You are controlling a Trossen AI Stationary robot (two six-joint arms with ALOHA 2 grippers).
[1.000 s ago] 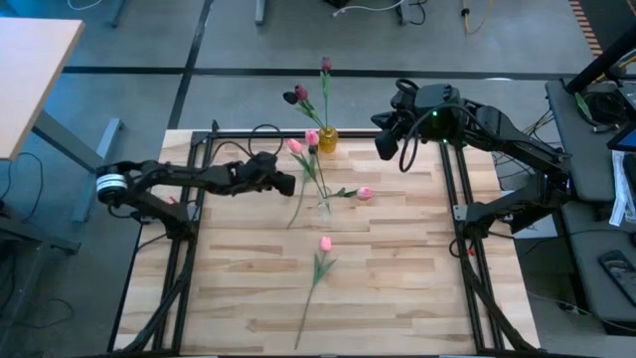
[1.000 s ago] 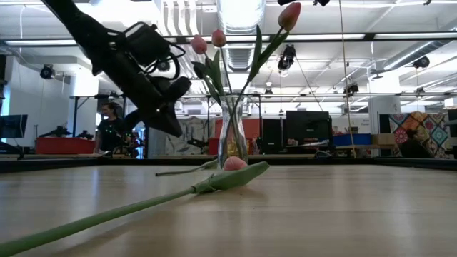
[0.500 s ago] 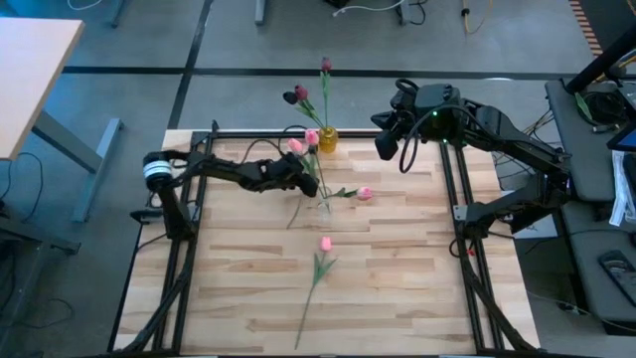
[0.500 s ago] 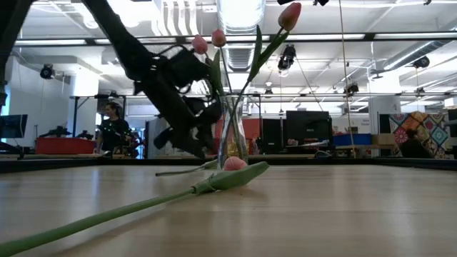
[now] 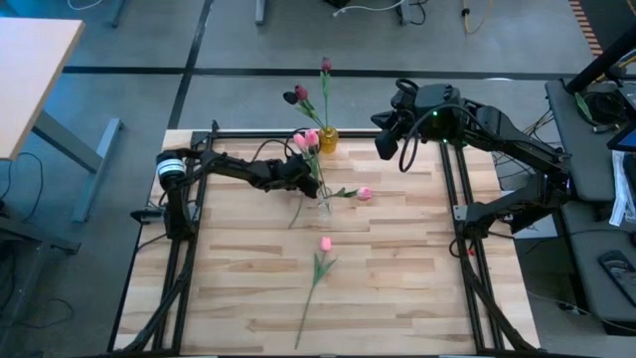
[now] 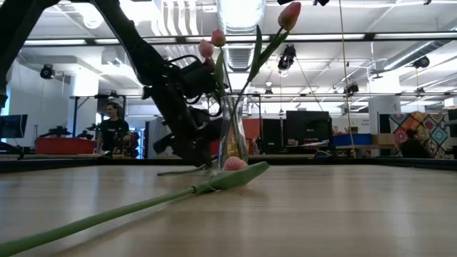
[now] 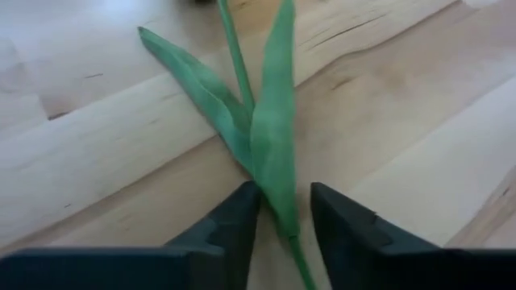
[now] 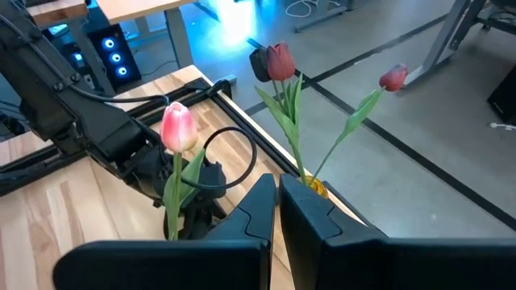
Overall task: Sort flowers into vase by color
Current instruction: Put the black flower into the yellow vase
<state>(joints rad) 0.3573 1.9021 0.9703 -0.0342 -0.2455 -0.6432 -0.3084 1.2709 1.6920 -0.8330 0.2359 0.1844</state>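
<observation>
A tulip stem (image 7: pixel 236 64) with two green leaves lies flat on the wooden table (image 5: pixel 397 288) beside the clear vase (image 6: pixel 232 135), which holds pink tulips (image 5: pixel 299 145). My left gripper (image 7: pixel 284 197) is down at the table, open, one finger on each side of the lower leaf (image 7: pixel 278 161); it also shows beside the vase (image 5: pixel 309 186) (image 6: pixel 203 158). A pink head (image 5: pixel 365 193) lies right of the vase. Another pink tulip (image 5: pixel 325 243) lies nearer the front. The yellow vase (image 5: pixel 327 140) holds maroon tulips (image 8: pixel 278 60). My right gripper (image 8: pixel 276 192) hangs shut, high over the far right (image 5: pixel 388 147). My left gripper comes down slanting from the table's left, its fingers (image 7: pixel 234 221) straddling the lying stem just below the leaves (image 7: pixel 286 229) and lying across it. A gap shows beside the other finger; whether either finger touches the leaf I cannot tell. The stem rests on the table.
Black frame rails (image 5: pixel 459 199) run along the table's left and right sides. The two vases stand close together at the far middle. Bare wood (image 5: pixel 417 298) lies toward the near right. A person (image 6: pixel 113 128) stands in the room beyond the table.
My left gripper has travelled toward the table's right edge and down, from well left of the clear vase to the lying stem right beside it, tipping more steeply downward. The flowers and vases have kept their places, except the left pink tulip head beside my left gripper, which has shifted a little to the right.
</observation>
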